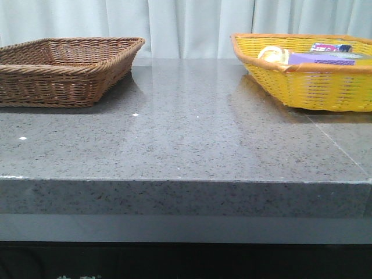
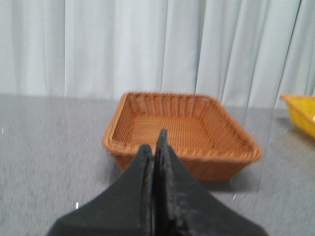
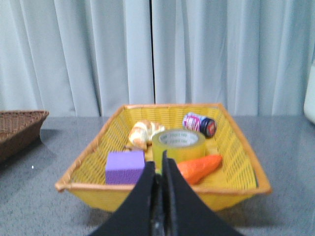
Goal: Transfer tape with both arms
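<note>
The left gripper (image 2: 155, 147) is right up close in the left wrist view. Its two dark fingers are pressed together with nothing between them. Just past its tips sits the brown basket (image 2: 179, 135) on the gray table (image 2: 44, 147). I can see nothing inside the basket. A bit of the yellow basket (image 2: 301, 113) peeks in at the far edge.

The right gripper (image 3: 161, 169) is close in the right wrist view. Its fingers are squeezed together too, and they hold nothing. Beyond them is the yellow basket, full of things. Nearest the gripper are a purple block (image 3: 125, 167) and an orange carrot toy (image 3: 198, 168). The tape (image 3: 178, 146) lies flat between them, a little farther back, with its hole facing up. Behind the tape is a bread toy (image 3: 143, 132), and a small can (image 3: 199, 124) lies on its side near the far wall.

In the front view neither arm shows. The brown basket is at the left back of the table and the yellow basket at the right back. They are well apart. A pale curtain (image 1: 186, 26) hangs behind it all.
</note>
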`<state>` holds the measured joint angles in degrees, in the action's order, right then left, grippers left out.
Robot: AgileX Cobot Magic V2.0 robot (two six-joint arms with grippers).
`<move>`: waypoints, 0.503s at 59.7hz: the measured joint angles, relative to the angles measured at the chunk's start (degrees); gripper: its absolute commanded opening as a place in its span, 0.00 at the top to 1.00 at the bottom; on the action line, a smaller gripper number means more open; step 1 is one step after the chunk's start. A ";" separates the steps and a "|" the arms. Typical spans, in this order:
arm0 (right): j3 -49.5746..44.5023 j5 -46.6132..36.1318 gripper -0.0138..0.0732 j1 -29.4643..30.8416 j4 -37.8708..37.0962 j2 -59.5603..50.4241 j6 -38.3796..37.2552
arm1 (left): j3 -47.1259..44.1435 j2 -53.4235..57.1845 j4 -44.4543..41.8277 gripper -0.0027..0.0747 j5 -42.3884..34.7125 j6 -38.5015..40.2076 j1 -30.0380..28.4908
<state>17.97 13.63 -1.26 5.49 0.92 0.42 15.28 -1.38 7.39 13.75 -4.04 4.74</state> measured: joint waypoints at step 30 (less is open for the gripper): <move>25.44 15.68 0.92 0.00 -2.73 21.38 0.00 | 29.00 -23.27 0.00 0.99 23.27 0.00 0.00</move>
<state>43.41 29.31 -1.26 2.76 22.29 0.42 44.28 -24.65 7.39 37.02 -4.04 4.74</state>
